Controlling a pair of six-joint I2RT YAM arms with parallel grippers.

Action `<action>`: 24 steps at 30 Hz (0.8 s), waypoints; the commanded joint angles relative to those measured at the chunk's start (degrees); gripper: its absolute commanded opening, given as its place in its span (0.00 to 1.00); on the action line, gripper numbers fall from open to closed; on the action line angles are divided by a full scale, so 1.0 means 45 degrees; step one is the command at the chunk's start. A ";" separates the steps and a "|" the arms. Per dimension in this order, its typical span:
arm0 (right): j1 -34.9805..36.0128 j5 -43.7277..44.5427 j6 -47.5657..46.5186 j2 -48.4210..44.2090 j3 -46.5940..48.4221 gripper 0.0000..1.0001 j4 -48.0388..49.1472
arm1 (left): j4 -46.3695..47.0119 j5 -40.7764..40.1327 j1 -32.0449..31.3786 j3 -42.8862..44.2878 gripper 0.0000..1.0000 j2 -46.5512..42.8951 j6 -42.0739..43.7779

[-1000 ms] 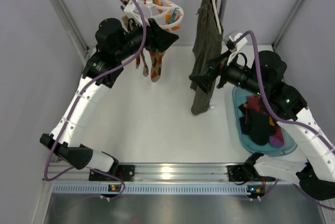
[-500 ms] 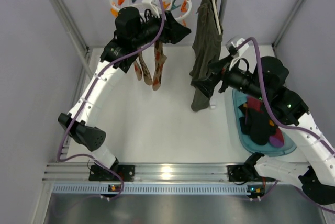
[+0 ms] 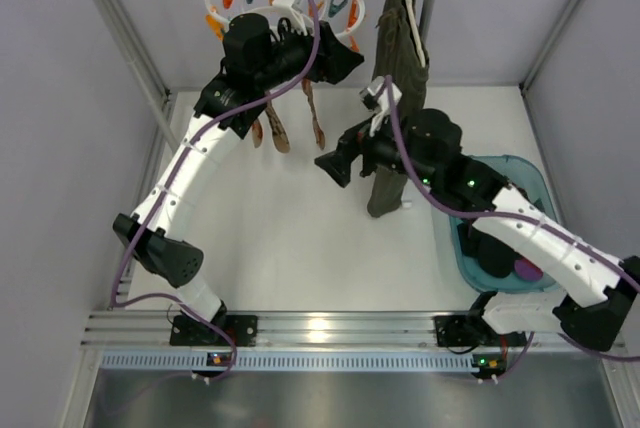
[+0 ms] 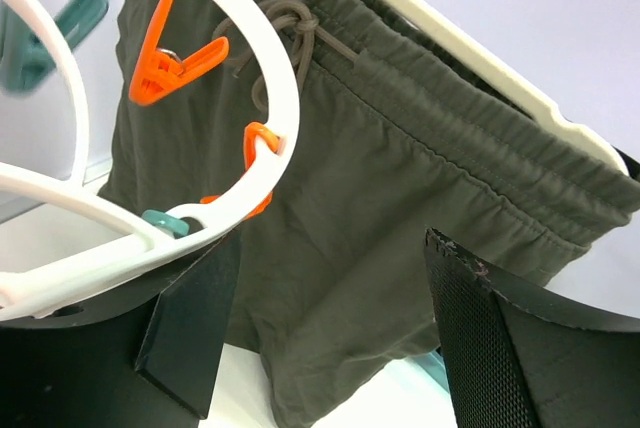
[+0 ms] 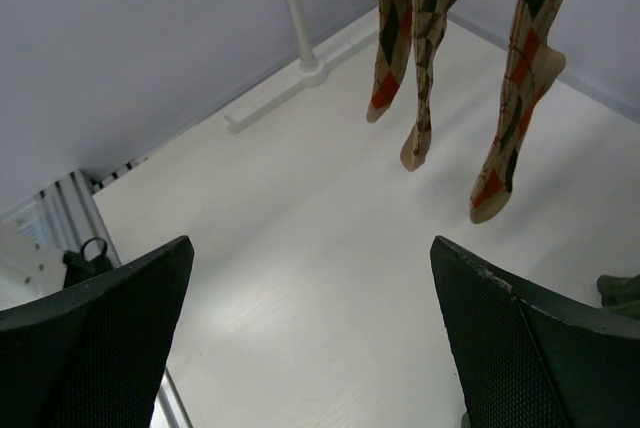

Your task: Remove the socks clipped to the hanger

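Three argyle socks (image 5: 425, 48) hang clipped beneath the peg hanger (image 4: 290, 98). The left claw (image 4: 330, 338), released, sits against the hanger's ring (probably steadying it). Below the hanger, the right claw (image 5: 310, 348), spread and empty, faces the socks, positioned to pull.

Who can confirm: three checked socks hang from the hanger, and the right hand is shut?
One thing is wrong: the right hand is open, with its fingers wide apart in the right wrist view. Three checked socks do hang from the hanger.
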 commanded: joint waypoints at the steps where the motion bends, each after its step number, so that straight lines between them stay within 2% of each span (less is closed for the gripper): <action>1: 0.0809 0.2955 -0.0386 0.0925 0.0454 0.97 0.1848 | 0.0719 -0.0449 -0.0041 0.0288 0.78 -0.0255 0.0460; 2: 0.0927 0.3448 -0.0406 0.1140 0.0377 0.92 0.2489 | 0.0719 -0.0566 -0.0041 0.0307 0.78 -0.0275 0.0518; 3: 0.1025 0.3801 -0.0271 0.1529 0.0047 0.91 0.3017 | 0.0719 -0.0644 -0.0041 0.0308 0.78 -0.0294 0.0538; 11: 0.1026 0.5698 -0.0758 0.3503 -0.1558 0.94 0.7277 | 0.0719 -0.1035 -0.0041 0.0425 0.78 -0.0256 0.0617; 15: 0.1045 0.5836 -0.1148 0.5491 -0.0742 0.94 0.8022 | 0.0719 -0.1114 -0.0041 0.0561 0.77 -0.0217 0.0460; 18: 0.1026 0.6614 -0.1246 0.6723 0.0002 0.93 0.8314 | 0.0719 -0.1250 -0.0041 0.0659 0.77 -0.0177 0.0402; 22: 0.0850 0.8156 -0.1422 0.7839 0.0277 0.93 0.9970 | 0.0738 -0.1309 -0.0022 0.0737 0.76 -0.0178 0.0226; 24: 0.0598 0.8162 -0.1325 0.8462 0.0609 0.92 1.0228 | 0.0719 -0.1270 -0.0041 0.0795 0.76 -0.0139 0.0167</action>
